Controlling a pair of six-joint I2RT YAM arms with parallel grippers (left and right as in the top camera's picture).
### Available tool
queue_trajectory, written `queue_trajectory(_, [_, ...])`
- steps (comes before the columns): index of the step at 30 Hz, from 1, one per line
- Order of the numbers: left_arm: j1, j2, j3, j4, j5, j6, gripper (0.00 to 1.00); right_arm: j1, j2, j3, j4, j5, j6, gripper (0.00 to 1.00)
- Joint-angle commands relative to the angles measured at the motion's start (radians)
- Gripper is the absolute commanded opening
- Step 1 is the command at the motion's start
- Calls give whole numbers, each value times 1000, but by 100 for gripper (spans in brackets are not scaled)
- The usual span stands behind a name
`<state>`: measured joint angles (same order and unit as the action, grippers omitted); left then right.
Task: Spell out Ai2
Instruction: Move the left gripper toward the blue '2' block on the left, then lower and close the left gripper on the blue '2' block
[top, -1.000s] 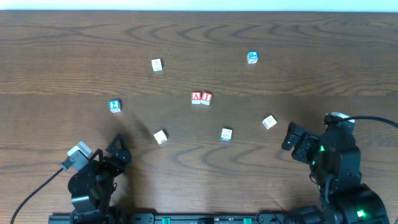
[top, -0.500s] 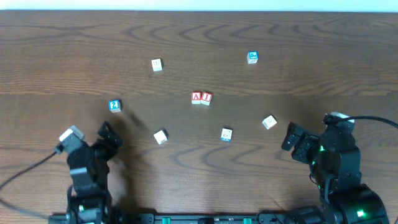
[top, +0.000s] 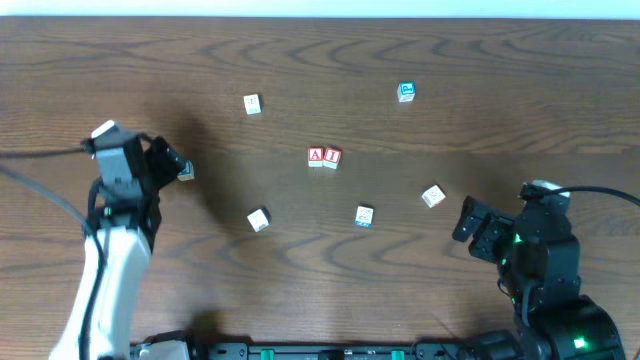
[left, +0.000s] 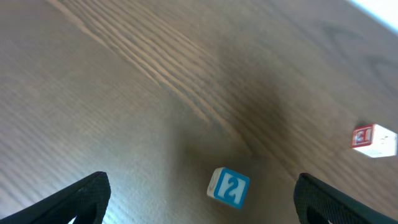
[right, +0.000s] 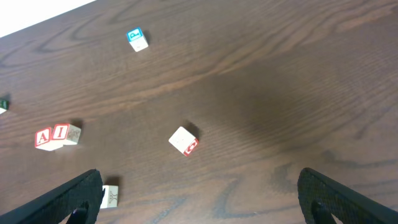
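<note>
The cubes with the red A (top: 316, 156) and the red I (top: 332, 157) sit side by side at the table's middle, also seen in the right wrist view as A (right: 43, 139) and I (right: 60, 132). At the left lies the blue 2 cube (top: 187, 172), half covered from above by my left gripper (top: 165, 160). In the left wrist view the 2 cube (left: 228, 187) lies flat on the wood between the wide-open fingers, touching neither, with my left gripper (left: 202, 205) above it. My right gripper (top: 470, 225) stands open and empty at the front right.
Another blue-faced cube (top: 406, 92) lies at the back right. Pale cubes are scattered around: one at the back (top: 252, 104), one left of centre (top: 258, 220), one with a blue edge (top: 364, 216), and one near my right gripper (top: 433, 196).
My left arm has swung from the front edge away towards the back left and now hangs over the 2 cube. The right arm and all cubes have stayed put.
</note>
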<state>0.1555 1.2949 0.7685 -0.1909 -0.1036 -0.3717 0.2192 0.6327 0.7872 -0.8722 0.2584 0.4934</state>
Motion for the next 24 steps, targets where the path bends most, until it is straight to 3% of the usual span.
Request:
queue_trajectory(1, [-9, 98, 100, -42, 42, 56, 96, -16, -4, -6, 0, 2, 14, 99])
queue_trajectory(11, [-161, 297, 250, -233, -112, 166, 96, -16, -4, -6, 0, 2, 15, 99])
queue_trajectory(24, [-182, 383, 250, -319, -116, 163, 100, -16, -4, -6, 0, 2, 15, 99])
